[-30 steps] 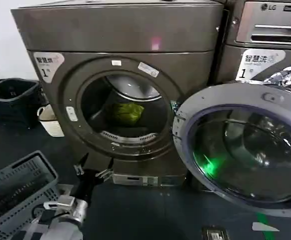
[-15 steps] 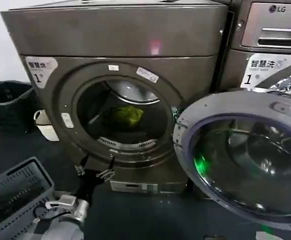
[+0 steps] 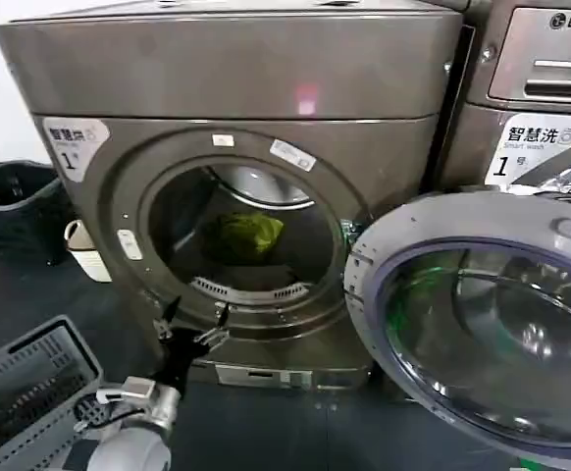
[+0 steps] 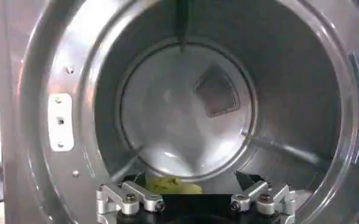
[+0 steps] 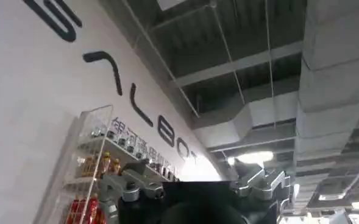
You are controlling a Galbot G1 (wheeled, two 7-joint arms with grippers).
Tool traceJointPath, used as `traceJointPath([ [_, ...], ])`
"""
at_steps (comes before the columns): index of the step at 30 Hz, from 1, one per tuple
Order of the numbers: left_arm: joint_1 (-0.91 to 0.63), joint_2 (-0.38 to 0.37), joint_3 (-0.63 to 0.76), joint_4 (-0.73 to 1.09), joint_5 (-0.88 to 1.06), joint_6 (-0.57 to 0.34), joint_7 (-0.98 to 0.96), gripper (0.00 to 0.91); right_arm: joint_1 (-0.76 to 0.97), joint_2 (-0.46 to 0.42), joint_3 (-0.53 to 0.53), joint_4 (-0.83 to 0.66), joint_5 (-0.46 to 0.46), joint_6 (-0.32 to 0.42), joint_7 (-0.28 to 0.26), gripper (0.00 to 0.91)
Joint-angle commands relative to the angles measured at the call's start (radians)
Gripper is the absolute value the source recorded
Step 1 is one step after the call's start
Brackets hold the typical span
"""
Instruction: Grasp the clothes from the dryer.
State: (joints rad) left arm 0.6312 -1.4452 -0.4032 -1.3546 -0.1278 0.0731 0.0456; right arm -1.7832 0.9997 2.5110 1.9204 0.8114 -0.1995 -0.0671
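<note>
Lime cloth [image 3: 249,235] sits deep in dryer [image 3: 236,177], untouched. Left claw [image 3: 189,327] released, now closer to port rim than second ago. Reach-in next. Right claw [image 5: 194,185] released, pointing at ceiling.

The left claw is hiding the lower part of the lime yellow-green cloth [image 3: 250,235]. The picture edge is cutting off the round glass door [image 3: 482,334] beside the dryer.

The dryer [image 3: 229,167] port gapes unobstructed; its open door [image 3: 482,334] blocks the right side.
</note>
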Motion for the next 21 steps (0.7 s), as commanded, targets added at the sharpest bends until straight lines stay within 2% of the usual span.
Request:
traceJointPath([
  [1,-0.344,-0.017,0.025,0.494,0.050,-0.071,0.030,0.907,0.005,-0.001,-0.006,-0.001,0.000,0.002,-0.002,0.907],
  [4,-0.401,-0.013,0.054,0.639,0.113,-0.056,0.143,0.907,0.009,-0.002,-0.011,-0.003,0.000,0.003,-0.005,0.907],
  [8,-0.472,0.042,0.166,0.744,0.159,-0.038,0.461,0.907,0.019,-0.001,-0.028,0.004,-0.002,0.004,-0.010,0.907],
  [11,-0.546,0.058,0.238,0.837,0.217,-0.100,0.643,0.907,0.024,0.002,-0.039,0.013,-0.002,0.003,-0.012,0.907],
  [15,-0.660,0.074,0.372,0.972,0.407,-0.221,0.858,0.907,0.022,0.004,-0.037,0.005,-0.003,0.005,-0.017,0.907],
  [19,-0.713,0.075,0.459,1.046,0.623,-0.301,0.956,0.907,0.020,0.007,-0.034,0.005,-0.003,0.006,-0.019,0.907],
  [21,-0.732,0.076,0.486,1.073,0.710,-0.300,0.983,0.907,0.021,0.008,-0.035,0.008,-0.002,0.006,-0.020,0.907],
])
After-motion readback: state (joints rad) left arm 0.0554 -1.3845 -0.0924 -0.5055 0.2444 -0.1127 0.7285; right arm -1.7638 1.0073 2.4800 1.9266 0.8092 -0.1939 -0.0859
